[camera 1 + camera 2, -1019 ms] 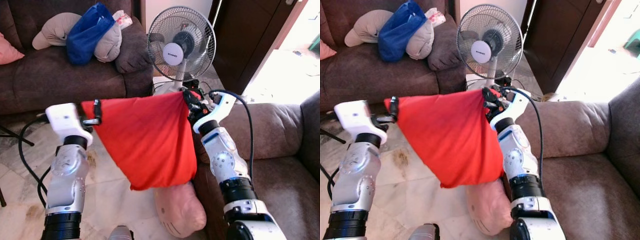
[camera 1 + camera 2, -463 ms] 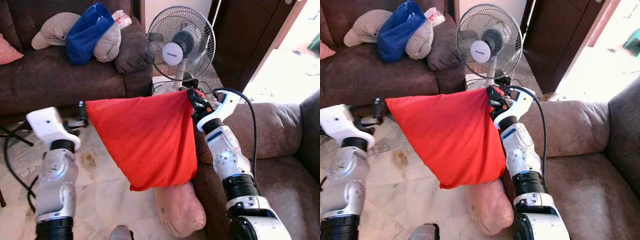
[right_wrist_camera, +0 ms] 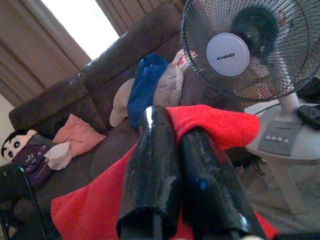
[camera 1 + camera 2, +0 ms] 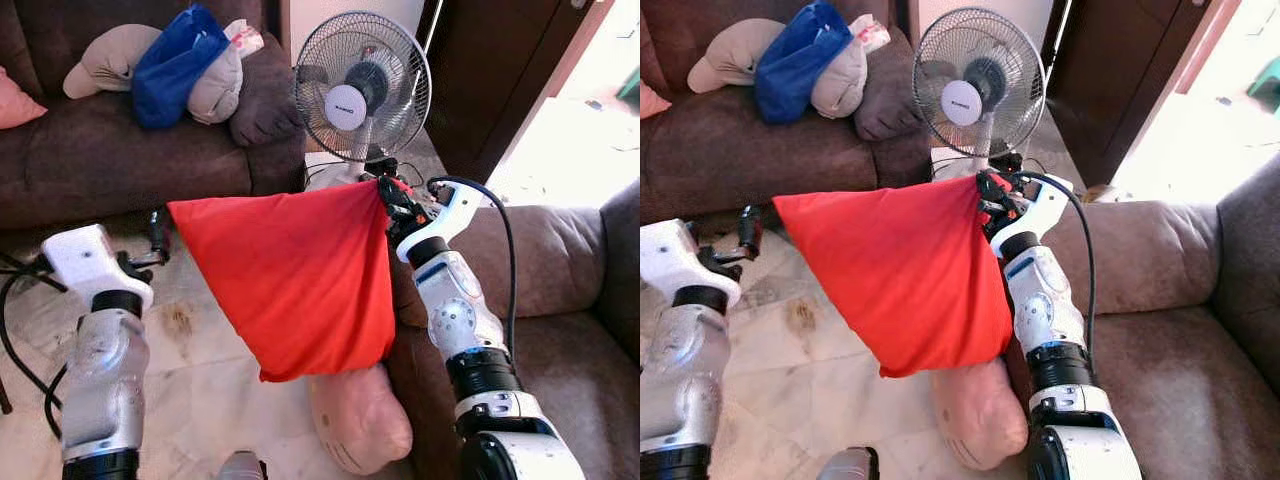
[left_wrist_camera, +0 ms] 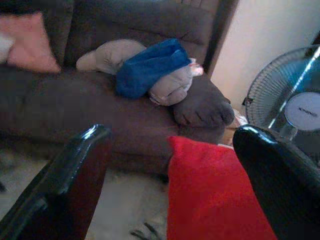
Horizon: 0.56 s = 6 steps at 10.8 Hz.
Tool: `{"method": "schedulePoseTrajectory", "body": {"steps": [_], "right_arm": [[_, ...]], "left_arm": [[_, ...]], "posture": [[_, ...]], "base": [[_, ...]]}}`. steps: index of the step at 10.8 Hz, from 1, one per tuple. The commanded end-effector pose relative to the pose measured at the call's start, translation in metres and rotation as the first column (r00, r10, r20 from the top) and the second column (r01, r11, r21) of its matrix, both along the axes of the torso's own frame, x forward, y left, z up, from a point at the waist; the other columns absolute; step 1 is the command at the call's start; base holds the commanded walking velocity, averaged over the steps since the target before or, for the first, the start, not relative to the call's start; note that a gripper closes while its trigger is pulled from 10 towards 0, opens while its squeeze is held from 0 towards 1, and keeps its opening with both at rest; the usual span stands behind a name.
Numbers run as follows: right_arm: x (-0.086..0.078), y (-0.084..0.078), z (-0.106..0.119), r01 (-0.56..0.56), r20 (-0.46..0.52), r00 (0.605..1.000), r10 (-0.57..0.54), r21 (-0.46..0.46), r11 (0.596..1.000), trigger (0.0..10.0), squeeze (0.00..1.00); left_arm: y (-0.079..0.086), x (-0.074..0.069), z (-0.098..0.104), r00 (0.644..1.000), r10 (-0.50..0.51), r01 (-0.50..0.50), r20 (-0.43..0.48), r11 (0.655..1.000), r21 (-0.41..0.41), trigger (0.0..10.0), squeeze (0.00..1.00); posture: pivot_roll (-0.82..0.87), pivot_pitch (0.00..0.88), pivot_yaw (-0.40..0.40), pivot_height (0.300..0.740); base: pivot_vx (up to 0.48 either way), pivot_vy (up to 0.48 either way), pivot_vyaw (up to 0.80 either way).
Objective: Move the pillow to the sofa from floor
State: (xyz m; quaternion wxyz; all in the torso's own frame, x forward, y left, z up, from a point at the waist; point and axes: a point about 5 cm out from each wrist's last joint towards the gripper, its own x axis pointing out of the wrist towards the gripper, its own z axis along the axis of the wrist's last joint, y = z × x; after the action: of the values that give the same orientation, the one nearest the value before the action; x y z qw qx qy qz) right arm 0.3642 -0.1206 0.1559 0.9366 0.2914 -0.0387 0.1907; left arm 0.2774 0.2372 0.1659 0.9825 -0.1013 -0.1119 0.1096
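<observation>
Now the red pillow (image 4: 295, 280) hangs in the air over the floor (image 4: 205, 390), held by one upper corner. The right gripper (image 4: 392, 203) has its fingers (image 3: 200, 185) clamped together on that corner, close in front of the fan (image 4: 362, 85); the right wrist view shows red cloth bunched around the two black fingers. The pillow's other upper corner points toward the left gripper (image 4: 157, 238), which sits just beside it, apart from the cloth. In the left wrist view its fingers (image 5: 75, 175) stand wide apart with nothing between them, the red corner showing beyond the gap.

Below the pillow a pink cushion (image 4: 360, 420) lies on the floor against the front of the near sofa (image 4: 560, 290), the brown one on the robot's right. A second brown sofa (image 4: 120, 160) stands farther off on the left, carrying a blue bag (image 4: 175, 65) laid over beige cushions (image 4: 110, 55), with a pink cushion's edge (image 4: 18, 100) at its far left. Black cables (image 4: 30, 340) trail across the tiles beside the left arm.
</observation>
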Motion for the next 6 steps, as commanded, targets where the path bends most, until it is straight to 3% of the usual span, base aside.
{"method": "schedulePoseTrajectory", "body": {"steps": [1, 2, 3, 6], "right_arm": [[0.005, -0.016, 0.025, 0.059, 0.120, 0.991, -0.060, 0.012, 0.998, 10.0, 0.00], [0.004, -0.020, 0.023, 0.070, 0.112, 0.991, -0.070, 0.005, 0.998, 10.0, 0.00], [0.004, -0.024, 0.016, 0.090, 0.086, 0.992, -0.088, -0.020, 0.996, 10.0, 0.00], [0.003, -0.039, 0.003, 0.141, 0.032, 0.990, -0.139, -0.084, 0.986, 10.0, 0.00]], "left_arm": [[0.015, 0.000, -0.006, 0.998, 0.052, -0.054, -0.036, 0.997, -0.060, 10.0, 0.00], [0.024, 0.000, -0.008, 0.997, 0.068, -0.071, -0.045, 0.995, -0.069, 10.0, 0.00], [0.023, 0.001, -0.006, 0.999, 0.023, -0.024, -0.043, 0.999, -0.028, 10.0, 0.00], [0.007, 0.004, 0.003, 0.997, -0.072, 0.072, -0.013, 0.997, 0.012, 10.0, 0.00]], "posture": [[0.19, 0.043, -0.068, 0.740], [0.19, 0.035, -0.065, 0.740], [0.19, 0.031, -0.065, 0.740], [0.19, 0.042, -0.071, 0.740]], "base": [[0.000, 0.000, 0.00], [0.000, 0.000, 0.00], [0.000, 0.000, 0.00], [0.000, 0.000, 0.00]]}}
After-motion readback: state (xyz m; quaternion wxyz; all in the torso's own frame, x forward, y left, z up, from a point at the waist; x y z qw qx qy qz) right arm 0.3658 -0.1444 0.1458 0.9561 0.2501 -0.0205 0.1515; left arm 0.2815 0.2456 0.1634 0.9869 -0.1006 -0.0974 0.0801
